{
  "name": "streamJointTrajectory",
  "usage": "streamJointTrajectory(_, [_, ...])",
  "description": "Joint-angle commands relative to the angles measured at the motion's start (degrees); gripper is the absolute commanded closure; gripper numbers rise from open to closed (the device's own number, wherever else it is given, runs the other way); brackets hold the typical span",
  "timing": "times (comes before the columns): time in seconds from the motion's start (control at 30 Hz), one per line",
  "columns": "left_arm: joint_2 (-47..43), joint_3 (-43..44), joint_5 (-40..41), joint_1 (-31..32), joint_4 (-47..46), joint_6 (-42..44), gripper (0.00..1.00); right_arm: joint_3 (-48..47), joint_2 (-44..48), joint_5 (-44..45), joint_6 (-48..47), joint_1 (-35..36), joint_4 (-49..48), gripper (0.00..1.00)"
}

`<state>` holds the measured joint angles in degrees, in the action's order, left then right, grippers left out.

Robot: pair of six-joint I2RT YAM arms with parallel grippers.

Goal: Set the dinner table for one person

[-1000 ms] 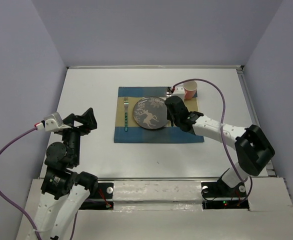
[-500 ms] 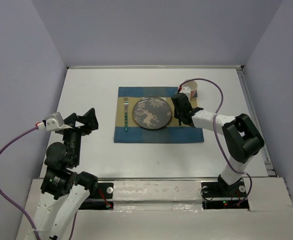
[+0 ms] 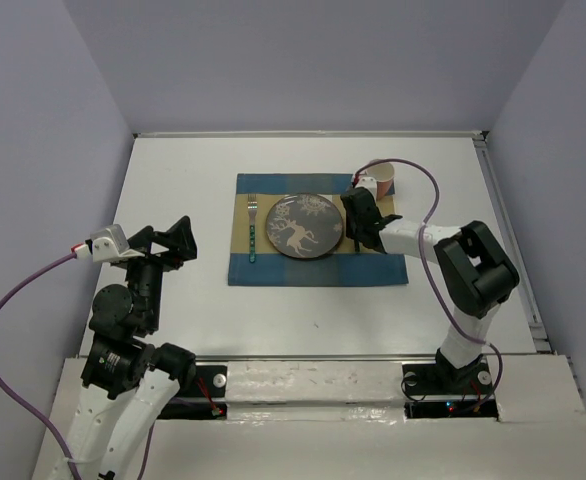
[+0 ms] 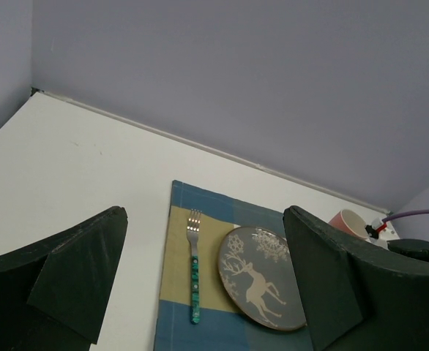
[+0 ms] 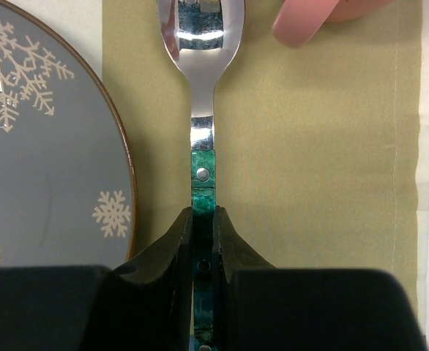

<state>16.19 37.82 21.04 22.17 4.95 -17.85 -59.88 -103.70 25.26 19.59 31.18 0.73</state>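
The white dinner table (image 3: 173, 170) carries a blue-and-tan placemat (image 3: 318, 268) with a grey deer plate (image 3: 298, 228). A green-handled fork (image 3: 252, 232) lies left of the plate, and a pink cup (image 3: 380, 180) stands at the mat's far right corner. My right gripper (image 3: 358, 225) sits just right of the plate. In the right wrist view it (image 5: 203, 216) is shut on the green handle of a spoon (image 5: 202, 88), which lies along the tan mat (image 5: 310, 161) beside the plate (image 5: 46, 139), bowl towards the cup (image 5: 310, 14). My left gripper (image 3: 168, 243) is open and empty, left of the mat.
The left wrist view shows the fork (image 4: 193, 267), plate (image 4: 262, 278), cup (image 4: 348, 221) and mat (image 4: 178, 307) ahead between its open fingers (image 4: 75, 270). Grey walls close the table at back and sides. The right arm's purple cable (image 3: 423, 185) arcs over the cup.
The right gripper has moved with the spoon from the plate's right edge to the mat just right of it, and its elbow has swung in. The left arm has not moved.
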Motion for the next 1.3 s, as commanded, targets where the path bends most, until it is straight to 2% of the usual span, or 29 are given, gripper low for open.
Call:
streamJointTrajectory(0.0, [0.0, -0.6, -0.4, 0.4, -3.6, 1.1, 0.01, -2.3, -1.0, 0.6, -0.7, -0.2, -4.0, 1.0])
streamJointTrajectory(0.5, [0.4, -0.6, -0.9, 0.4, -3.8, 1.2, 0.01, -2.8, -2.8, 3.0, 0.8, -0.7, -3.3, 1.0])
streamJointTrajectory(0.53, [0.5, -0.6, -1.0, 0.3, -3.8, 1.2, 0.01, -3.0, -2.9, 3.1, 1.1, -0.7, -3.1, 0.98])
streamJointTrajectory(0.6, [0.5, -0.6, -0.8, 0.3, -3.8, 1.3, 0.01, -3.2, -2.8, 2.9, 1.3, -0.7, -2.5, 0.86])
streamJointTrajectory(0.63, [0.5, -0.6, -0.7, 0.2, -3.8, 1.2, 0.01, -3.6, -2.3, 2.7, 1.5, -0.7, -2.1, 0.69])
streamJointTrajectory(0.67, [0.6, -0.6, -0.6, 0.3, -3.8, 1.3, 0.01, -3.5, -1.8, 2.4, 1.8, -0.7, -1.6, 0.6])
streamJointTrajectory(0.77, [0.8, -0.6, -0.5, 0.3, -3.7, 1.3, 0.01, -2.1, 2.5, -0.5, 1.8, -0.7, -1.0, 0.42])
streamJointTrajectory(0.9, [1.4, -0.5, -0.8, 0.3, -3.7, 1.3, 0.01, 1.3, 11.2, -3.7, 2.5, 0.9, -0.8, 0.38])
streamJointTrajectory(0.97, [1.7, -0.4, -0.9, 0.2, -3.6, 1.5, 0.01, 4.3, 17.3, -6.0, 3.7, 2.2, -0.8, 0.29])
streamJointTrajectory(1.03, [1.9, -0.3, -1.3, 0.2, -3.5, 1.6, 0.01, 6.8, 22.0, -7.0, 4.7, 2.8, -1.0, 0.28])
streamJointTrajectory(1.07, [2.1, -0.1, -1.5, 0.2, -3.3, 1.7, 0.01, 8.0, 24.6, -7.5, 5.2, 2.8, -1.1, 0.18])
streamJointTrajectory(1.13, [2.1, 0.1, -2.2, 0.1, -3.2, 1.9, 0.01, 11.5, 33.0, -8.8, 6.0, 3.4, -1.1, 0.13])
streamJointTrajectory(1.17, [1.8, 0.3, -2.4, 0.1, -3.2, 1.9, 0.01, 12.8, 36.2, -9.3, 6.2, 3.4, -1.1, 0.01])
streamJointTrajectory(1.27, [1.0, 0.1, -3.6, 0.1, -3.5, 2.6, 0.01, 17.2, 49.8, -10.0, 7.1, 3.4, -0.1, 0.0])
